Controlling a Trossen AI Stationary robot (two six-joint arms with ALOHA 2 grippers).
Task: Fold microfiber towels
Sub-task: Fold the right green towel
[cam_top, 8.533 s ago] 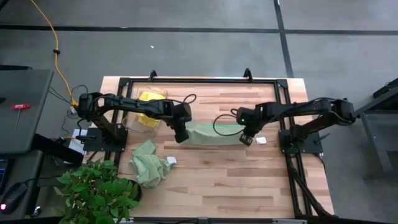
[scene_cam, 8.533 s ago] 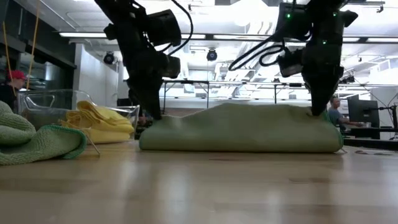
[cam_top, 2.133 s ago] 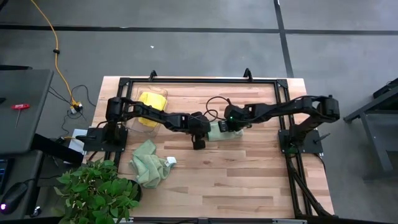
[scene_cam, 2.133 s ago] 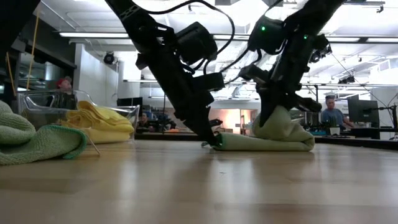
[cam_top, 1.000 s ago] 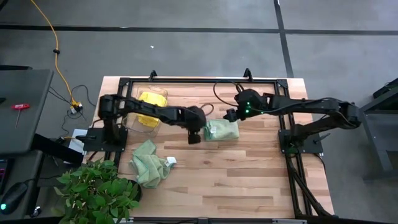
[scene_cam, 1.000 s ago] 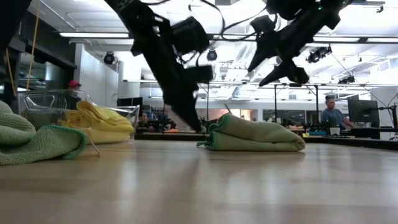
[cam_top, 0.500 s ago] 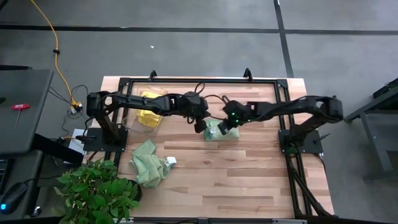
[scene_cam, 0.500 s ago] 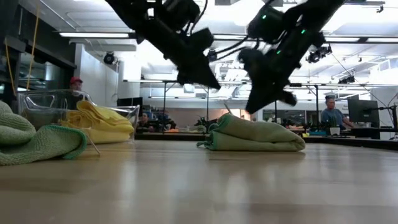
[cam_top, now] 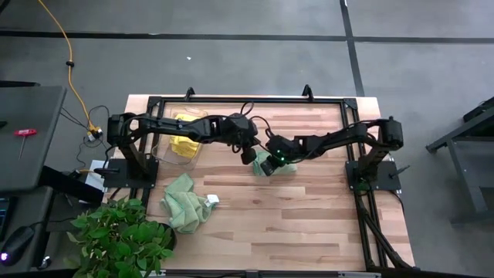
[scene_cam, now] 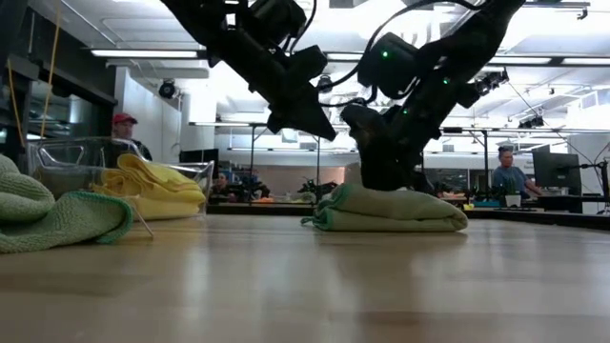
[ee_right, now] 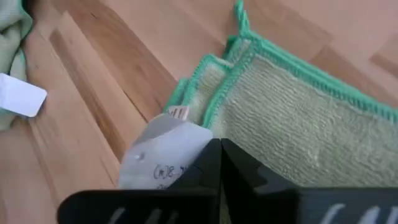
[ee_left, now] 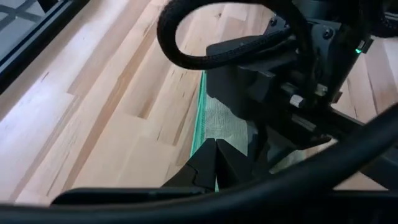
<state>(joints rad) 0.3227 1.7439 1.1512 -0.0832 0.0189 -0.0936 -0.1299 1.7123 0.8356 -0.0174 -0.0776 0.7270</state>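
Pressing down on folded green towel (cam_top: 276, 164) at table (cam_top: 309, 224) centre: right gripper (cam_top: 268, 161), fingers together. Left gripper (cam_top: 248, 154) hovers just at 10 o'clock of it, fingers together, empty. Crumpled green towel (cam_top: 184, 202) at 8 o'clock; yellow towels (cam_top: 185, 133) in clear bin (cam_top: 171, 155) at 9 o'clock.

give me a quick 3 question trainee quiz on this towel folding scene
1. True or false: the right gripper rests on the folded green towel with its fingers shut.
2. Where are the yellow towels?
A. in the clear bin at the table's left side
B. spread flat in the middle of the table
C. under the plant
3. Fill in: the left gripper hangs ____ the table, beside the folded towel, holding nothing.

Key: 1 true; 2 A; 3 above. The crumpled green towel is unfolded, near the plant.
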